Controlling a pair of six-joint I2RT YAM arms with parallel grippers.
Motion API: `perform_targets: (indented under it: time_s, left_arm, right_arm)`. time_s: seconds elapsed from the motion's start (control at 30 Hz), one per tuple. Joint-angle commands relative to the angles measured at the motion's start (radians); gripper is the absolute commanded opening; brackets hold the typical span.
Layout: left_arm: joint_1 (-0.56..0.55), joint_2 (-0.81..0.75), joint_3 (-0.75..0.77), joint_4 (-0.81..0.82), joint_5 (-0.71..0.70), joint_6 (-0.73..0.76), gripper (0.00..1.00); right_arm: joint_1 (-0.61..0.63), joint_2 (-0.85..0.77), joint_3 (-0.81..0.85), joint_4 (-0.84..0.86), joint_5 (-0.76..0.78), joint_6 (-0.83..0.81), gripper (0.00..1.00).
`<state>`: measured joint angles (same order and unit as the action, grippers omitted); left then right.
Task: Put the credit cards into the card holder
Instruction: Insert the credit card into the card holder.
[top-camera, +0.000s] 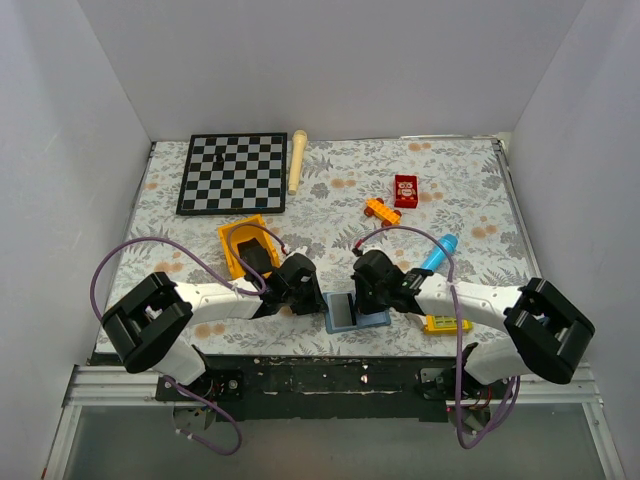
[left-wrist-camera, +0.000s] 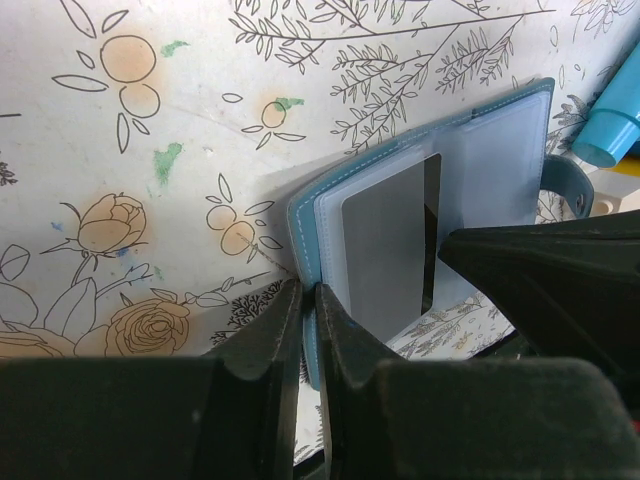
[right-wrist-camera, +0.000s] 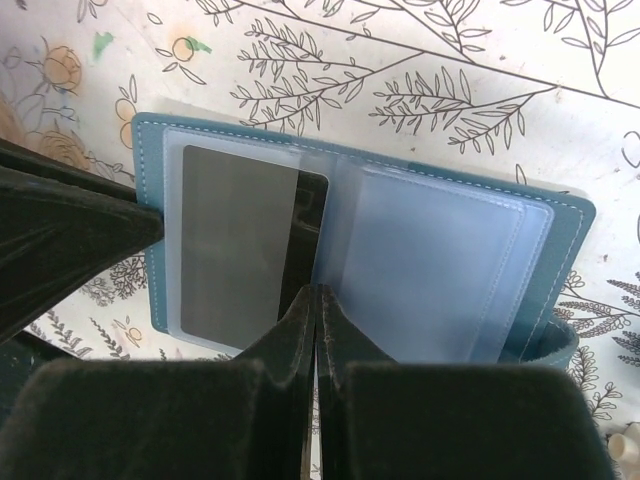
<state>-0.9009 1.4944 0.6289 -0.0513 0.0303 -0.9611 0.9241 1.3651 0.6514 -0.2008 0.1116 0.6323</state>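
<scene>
Closest to lens: left tool (left-wrist-camera: 305, 325), right tool (right-wrist-camera: 318, 305). On bench (top-camera: 330, 200), near edge, card holder (right-wrist-camera: 440, 270) laid open between arms; judged light, floppy; best gripped by cover edge. One credit card (right-wrist-camera: 235, 250) mostly sleeved, left-tool side; judged thin, stiff, slick; best pushed edge-on. Left tool: clamped on holder cover edge. Right tool: jaws together, nothing held, tips at card edge.

Plain white walls (top-camera: 330, 60) enclose a table (top-camera: 470, 200) with a floral-print top, evenly lit.
</scene>
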Motion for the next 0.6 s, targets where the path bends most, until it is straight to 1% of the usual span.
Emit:
perform_targets:
  time_s: [0.0,0.13,0.23,0.57]
  left_arm:
    - [-0.006,-0.013,0.008,0.001,-0.003,0.012,0.07]
    - [-0.004,-0.013,0.005,0.001,-0.003,0.012,0.04]
    - [-0.004,-0.008,0.009,0.001,0.000,0.012,0.00]
    - [-0.004,-0.005,0.012,-0.001,0.003,0.012,0.00]
  right_arm:
    - [0.016,0.029,0.047,-0.040,0.040,0.009,0.01]
    - [0.028,0.048,0.053,-0.037,0.039,0.007,0.01]
    - [0.030,0.054,0.042,0.006,0.005,0.004,0.01]
    - [0.030,0.062,-0.018,0.142,-0.081,0.027,0.01]
